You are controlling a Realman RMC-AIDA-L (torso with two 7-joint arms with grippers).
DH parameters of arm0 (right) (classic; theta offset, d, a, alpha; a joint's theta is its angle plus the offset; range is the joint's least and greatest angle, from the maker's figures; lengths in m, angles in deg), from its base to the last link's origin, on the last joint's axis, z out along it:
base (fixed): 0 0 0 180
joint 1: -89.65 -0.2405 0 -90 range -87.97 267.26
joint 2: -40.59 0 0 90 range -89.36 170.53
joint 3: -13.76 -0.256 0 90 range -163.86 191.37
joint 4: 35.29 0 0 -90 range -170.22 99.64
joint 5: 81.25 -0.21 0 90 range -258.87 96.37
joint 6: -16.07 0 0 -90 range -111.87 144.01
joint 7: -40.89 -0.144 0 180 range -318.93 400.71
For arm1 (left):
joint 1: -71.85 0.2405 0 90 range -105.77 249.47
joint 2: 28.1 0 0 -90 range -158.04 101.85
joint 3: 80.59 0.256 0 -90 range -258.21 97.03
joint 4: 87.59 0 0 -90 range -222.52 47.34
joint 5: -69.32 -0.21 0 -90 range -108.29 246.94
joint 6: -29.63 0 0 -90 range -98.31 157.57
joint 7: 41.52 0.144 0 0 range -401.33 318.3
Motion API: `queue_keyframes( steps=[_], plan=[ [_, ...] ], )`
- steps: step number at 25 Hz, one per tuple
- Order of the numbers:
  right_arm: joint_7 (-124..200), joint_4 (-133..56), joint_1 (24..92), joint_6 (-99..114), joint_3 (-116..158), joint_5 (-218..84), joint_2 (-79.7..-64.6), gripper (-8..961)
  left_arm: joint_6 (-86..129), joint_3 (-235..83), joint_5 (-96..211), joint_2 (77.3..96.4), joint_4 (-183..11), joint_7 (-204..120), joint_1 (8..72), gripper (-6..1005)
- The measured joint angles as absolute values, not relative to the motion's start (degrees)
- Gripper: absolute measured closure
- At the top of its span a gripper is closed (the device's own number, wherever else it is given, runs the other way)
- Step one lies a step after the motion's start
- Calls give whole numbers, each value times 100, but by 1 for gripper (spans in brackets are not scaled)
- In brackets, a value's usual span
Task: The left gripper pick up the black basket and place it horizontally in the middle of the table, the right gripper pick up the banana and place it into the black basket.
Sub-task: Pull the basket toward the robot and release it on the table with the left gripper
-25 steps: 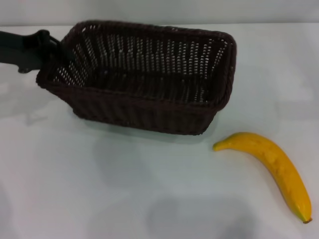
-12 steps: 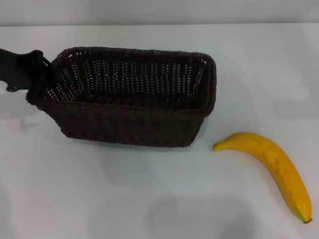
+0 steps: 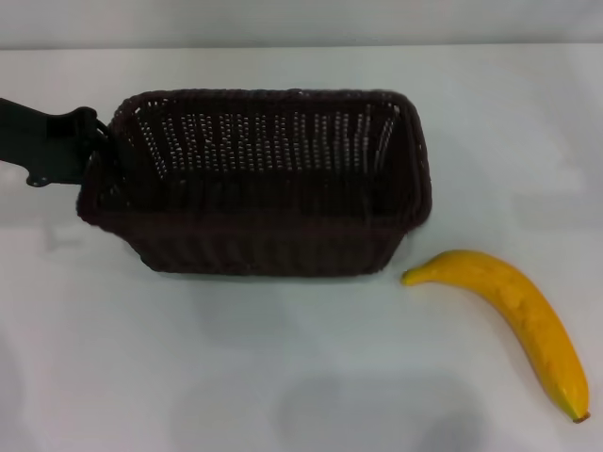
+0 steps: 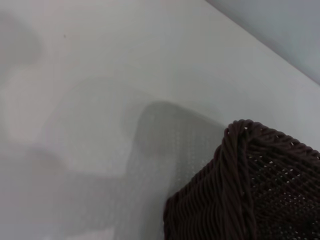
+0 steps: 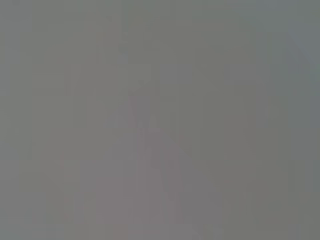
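Note:
The black basket lies lengthwise across the middle of the white table, open side up. My left gripper, all black, comes in from the left and is shut on the braided rim at the basket's left short end. A corner of the basket also shows in the left wrist view, with its shadow on the table beneath. The yellow banana lies on the table to the right and in front of the basket, its stem end close to the basket's front right corner. The right gripper is out of view.
The right wrist view shows only a plain grey blur. A pale wall runs along the table's far edge. Bare tabletop lies in front of the basket and to the left of the banana.
The basket has swung from a slant to lie straight across the table and has come down lower. My left gripper moved with it, still holding the left end. The banana has not moved.

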State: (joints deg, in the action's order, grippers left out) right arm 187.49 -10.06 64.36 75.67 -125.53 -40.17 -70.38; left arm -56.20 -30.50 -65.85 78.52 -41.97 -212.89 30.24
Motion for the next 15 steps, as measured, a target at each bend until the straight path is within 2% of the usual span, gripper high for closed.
queue_keyframes(
  steps=[8,15],
  plan=[
    [18718,-1007,6516,7615,-12555,-4012,-7084,95,-5733,-3091,-6561,7859,-4198,-21339,3023,671],
    [18632,-1007,6634,7743,-12548,-4011,-7123,95,-5853,-3094,-6402,7802,-4314,-21212,3025,423]
  ],
)
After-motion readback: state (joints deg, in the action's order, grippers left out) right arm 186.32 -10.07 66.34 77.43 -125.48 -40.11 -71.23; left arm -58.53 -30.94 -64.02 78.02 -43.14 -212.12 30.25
